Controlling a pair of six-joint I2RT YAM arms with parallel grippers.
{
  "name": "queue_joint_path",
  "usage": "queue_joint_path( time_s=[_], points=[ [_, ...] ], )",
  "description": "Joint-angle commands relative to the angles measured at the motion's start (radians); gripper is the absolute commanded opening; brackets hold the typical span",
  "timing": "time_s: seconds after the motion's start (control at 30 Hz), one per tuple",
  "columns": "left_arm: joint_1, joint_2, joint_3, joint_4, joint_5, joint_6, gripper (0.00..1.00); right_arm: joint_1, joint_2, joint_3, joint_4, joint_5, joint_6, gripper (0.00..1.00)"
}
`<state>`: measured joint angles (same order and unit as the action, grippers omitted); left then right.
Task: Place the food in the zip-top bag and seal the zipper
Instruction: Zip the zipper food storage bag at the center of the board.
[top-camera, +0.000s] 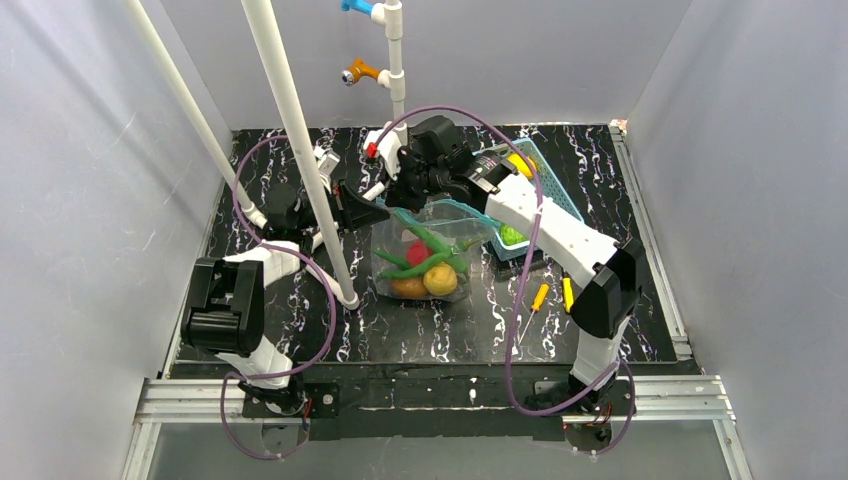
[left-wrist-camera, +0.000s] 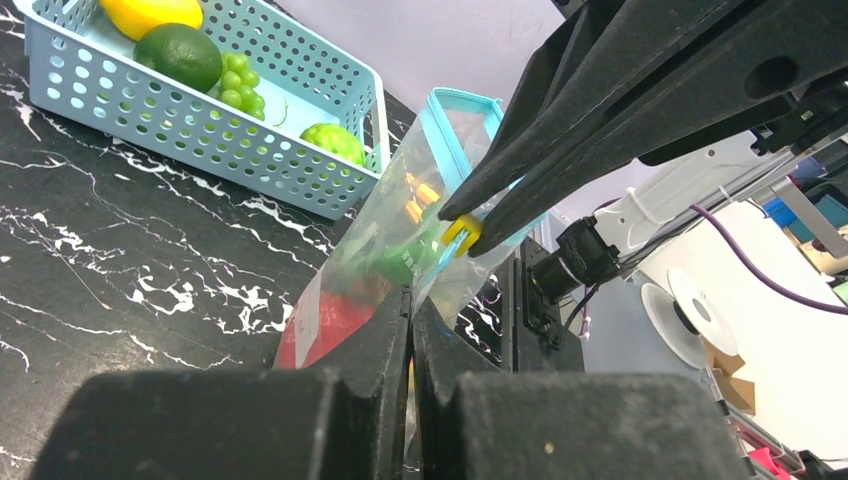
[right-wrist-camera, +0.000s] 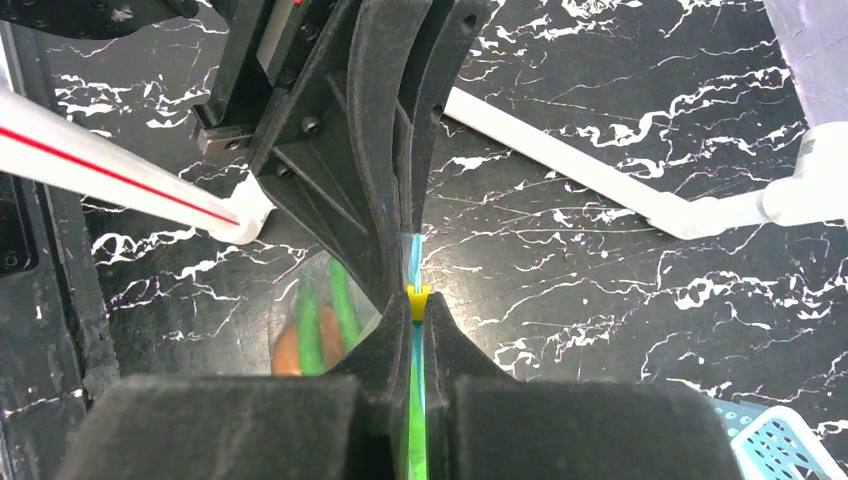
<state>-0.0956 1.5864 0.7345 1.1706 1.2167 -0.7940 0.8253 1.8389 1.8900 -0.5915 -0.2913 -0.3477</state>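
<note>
Black stone pattern with white veins covers the surface (top-camera: 430, 330), and both arms reach over its middle to meet at the clear bag (top-camera: 425, 262). The left arm bends in from the left, its tool (left-wrist-camera: 410, 305) pressed together on the bag's upper edge. The right arm stretches from the near right to the far middle and folds back down. Its tool (right-wrist-camera: 417, 312) is pinched tight on the teal zipper's yellow slider (right-wrist-camera: 416, 300). The two tools stand tip to tip.

The bag is held up by its mouth, its lower end down on the surface. Inside lie green pods (top-camera: 425, 245), a red piece (top-camera: 416, 252), a brown-orange fruit (top-camera: 408, 287) and a yellow fruit (top-camera: 440, 280).

Just right of the bag stands a light-blue basket (left-wrist-camera: 200, 120) holding a lemon (left-wrist-camera: 150, 12), a lime (left-wrist-camera: 180, 55), grapes (left-wrist-camera: 235, 85) and a pale green piece (left-wrist-camera: 335, 142). Two yellow-handled screwdrivers (top-camera: 540, 296) lie near the right arm. In the top view a white pipe (top-camera: 300, 150) crosses in front of the left arm.
</note>
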Motion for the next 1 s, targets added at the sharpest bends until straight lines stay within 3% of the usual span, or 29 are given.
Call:
queue_joint_path(
  time_s=[0.0,0.63,0.97],
  points=[
    [0.018,-0.05,0.011,0.08,-0.003,-0.011,0.0,-0.017,-0.091,-0.014,-0.014,0.029,-0.008,0.01],
    [0.034,-0.082,0.003,0.075,-0.007,-0.007,0.0,-0.049,-0.353,-0.332,0.053,0.167,0.032,0.01],
    [0.087,-0.16,0.082,-0.537,-0.104,0.393,0.0,-0.097,-0.591,-0.618,0.103,0.226,0.05,0.01]
  ],
)
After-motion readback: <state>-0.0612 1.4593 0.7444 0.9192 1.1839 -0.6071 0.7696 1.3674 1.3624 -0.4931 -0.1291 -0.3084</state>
